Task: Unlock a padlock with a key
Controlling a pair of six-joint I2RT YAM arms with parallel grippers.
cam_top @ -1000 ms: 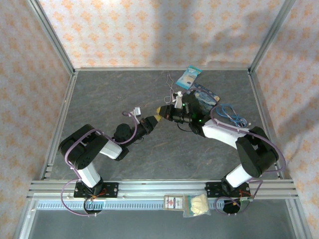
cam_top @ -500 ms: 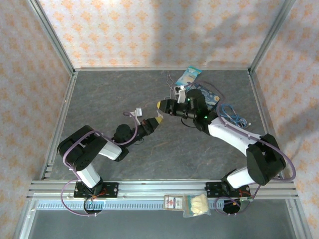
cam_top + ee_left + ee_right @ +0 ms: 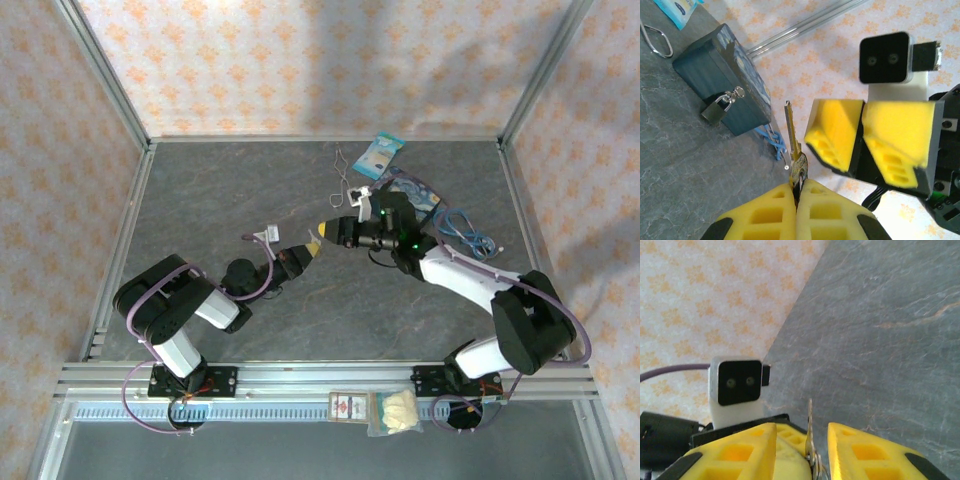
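My left gripper is shut on the bow of the small silvery key, whose blade sticks out past the fingertips. My right gripper faces it tip to tip, open. The key stands in the gap between its yellow pads, touching neither that I can see. The dark grey padlock hangs shut by its thin shackle from the clasp of the blue painted tin, far behind both grippers.
Thin wire tongs and a blue-and-white packet lie at the back of the table. A blue cord lies right of the tin. Aluminium frame rails and patterned walls enclose the grey table.
The right gripper drew back from the left gripper's tip, then came down close again, its jaws now apart around the key. The left gripper shifted slightly toward the near edge.
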